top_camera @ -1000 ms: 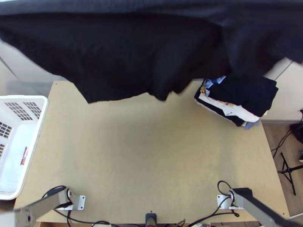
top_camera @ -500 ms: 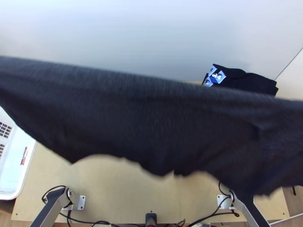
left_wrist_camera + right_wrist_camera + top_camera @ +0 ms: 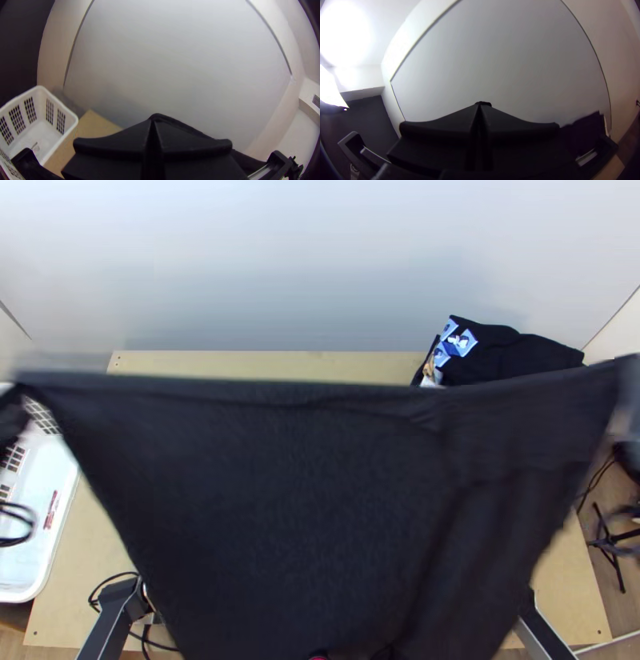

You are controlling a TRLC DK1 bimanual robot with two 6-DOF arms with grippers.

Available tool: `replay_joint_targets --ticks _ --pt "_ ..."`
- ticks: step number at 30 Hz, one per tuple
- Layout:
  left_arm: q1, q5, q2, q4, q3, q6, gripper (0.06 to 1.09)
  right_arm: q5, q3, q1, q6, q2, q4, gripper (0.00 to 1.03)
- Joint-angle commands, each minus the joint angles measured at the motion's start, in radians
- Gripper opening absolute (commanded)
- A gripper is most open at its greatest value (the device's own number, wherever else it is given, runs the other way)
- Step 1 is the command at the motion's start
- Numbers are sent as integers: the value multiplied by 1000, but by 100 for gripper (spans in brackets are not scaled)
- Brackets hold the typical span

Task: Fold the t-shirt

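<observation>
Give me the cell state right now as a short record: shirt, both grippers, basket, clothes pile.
shirt: black t-shirt, held up over the table, spread wide, top edge nearly straight
left gripper: left gripper shut on one upper corner
right gripper: right gripper shut on the other upper corner
basket: white basket, at the table's left side
pile: clothes pile, far right corner, partly behind the shirt

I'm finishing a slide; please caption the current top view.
Black t-shirt stretched wide above the light wooden table, partly hiding a white basket and a stack of clothes.

Top looks down, wrists face wall [image 3: 180,66]
</observation>
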Motion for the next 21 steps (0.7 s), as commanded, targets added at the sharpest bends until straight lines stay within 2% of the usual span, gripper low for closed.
replay_joint_targets --ticks 1,5,9,14,21 --pt "8 68 -76 22 -453 35 9 -42 -337 16 34 4 39 3" --pt "26 65 -43 203 -652 76 9 -44 -449 10 27 43 117 3" --pt "14 32 86 383 -727 90 9 -44 -505 3 18 99 183 3" --pt "-25 -20 316 542 -670 90 9 -44 -522 -17 10 228 240 3" --pt "-83 -47 592 625 -534 92 9 -45 -413 -16 11 509 189 3"
